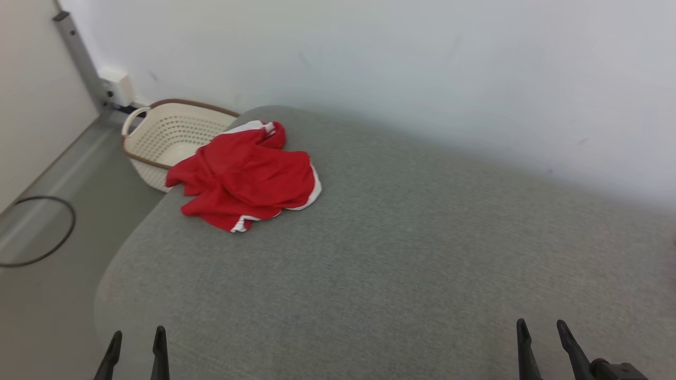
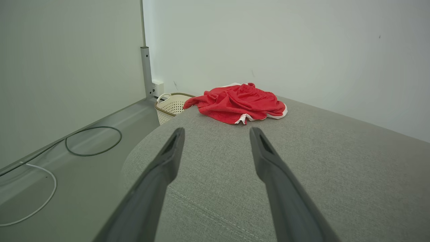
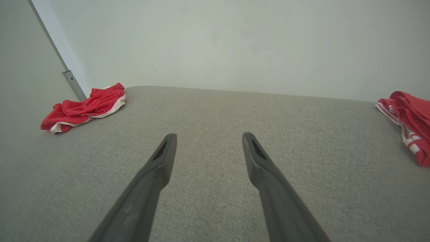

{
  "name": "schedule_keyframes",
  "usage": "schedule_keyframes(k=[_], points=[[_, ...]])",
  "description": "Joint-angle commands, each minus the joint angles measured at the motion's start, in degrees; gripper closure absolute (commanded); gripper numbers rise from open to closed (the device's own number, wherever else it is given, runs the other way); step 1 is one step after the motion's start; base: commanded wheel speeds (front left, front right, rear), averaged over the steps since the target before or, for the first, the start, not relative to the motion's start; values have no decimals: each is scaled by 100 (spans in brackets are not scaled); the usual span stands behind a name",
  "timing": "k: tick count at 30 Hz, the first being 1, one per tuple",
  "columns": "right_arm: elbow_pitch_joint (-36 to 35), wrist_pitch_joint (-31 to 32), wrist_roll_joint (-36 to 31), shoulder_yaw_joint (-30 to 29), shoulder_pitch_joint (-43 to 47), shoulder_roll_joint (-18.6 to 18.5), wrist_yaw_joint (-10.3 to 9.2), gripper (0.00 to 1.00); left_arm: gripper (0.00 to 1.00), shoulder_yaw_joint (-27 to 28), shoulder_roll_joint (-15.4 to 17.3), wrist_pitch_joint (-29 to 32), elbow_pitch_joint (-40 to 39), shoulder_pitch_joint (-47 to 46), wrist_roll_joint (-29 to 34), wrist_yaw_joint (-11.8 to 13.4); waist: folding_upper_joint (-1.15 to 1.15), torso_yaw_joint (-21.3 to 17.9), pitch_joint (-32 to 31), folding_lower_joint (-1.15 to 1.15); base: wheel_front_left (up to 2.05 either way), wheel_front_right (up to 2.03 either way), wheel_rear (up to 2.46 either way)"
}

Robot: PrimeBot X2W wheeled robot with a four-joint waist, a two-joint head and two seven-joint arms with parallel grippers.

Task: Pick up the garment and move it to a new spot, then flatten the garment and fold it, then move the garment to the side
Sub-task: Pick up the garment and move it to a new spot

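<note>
**Both grippers spread and empty, garment well ahead-left**

I see the red garment [image 1: 243, 177] crumpled well ahead of my left gripper [image 1: 138, 331], at the grey cushion's [image 1: 401, 253] far rounded corner, near the basket [image 1: 158, 134] beyond that edge. Bare cushion runs ahead of the right gripper to the wall [image 1: 422, 68]. My right gripper [image 1: 541, 322] and the left hover with fingers spread, touching nothing. A striped red cloth [image 3: 408, 124] lies far off the right gripper's right side.

Most of the grey padded surface [image 1: 401, 253] is left bare up to the wall [image 1: 422, 63]. The far left corner is taken up by the crumpled red garment [image 1: 245, 177], the basket [image 1: 158, 137] just beyond it; a second red garment [image 3: 410, 114] is seen at the right edge.
</note>
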Motion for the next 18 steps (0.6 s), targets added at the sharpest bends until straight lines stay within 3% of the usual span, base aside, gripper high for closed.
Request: schedule_keyframes(k=[1, 5, 18], points=[[42, -41, 47, 25, -33, 7, 1, 0, 0, 30, 48, 0, -16, 57, -13, 28, 0, 447, -35, 0, 0, 0, 0], [82, -51, 60, 68, -55, 7, 1, 0, 0, 75, 76, -5, -50, 94, -42, 55, 0, 633, -29, 0, 0, 0, 0], [261, -25, 2, 284, -332, 6, 1, 0, 0, 215, 82, -106, -172, 261, -124, 197, 0, 704, 69, 0, 0, 0, 0]])
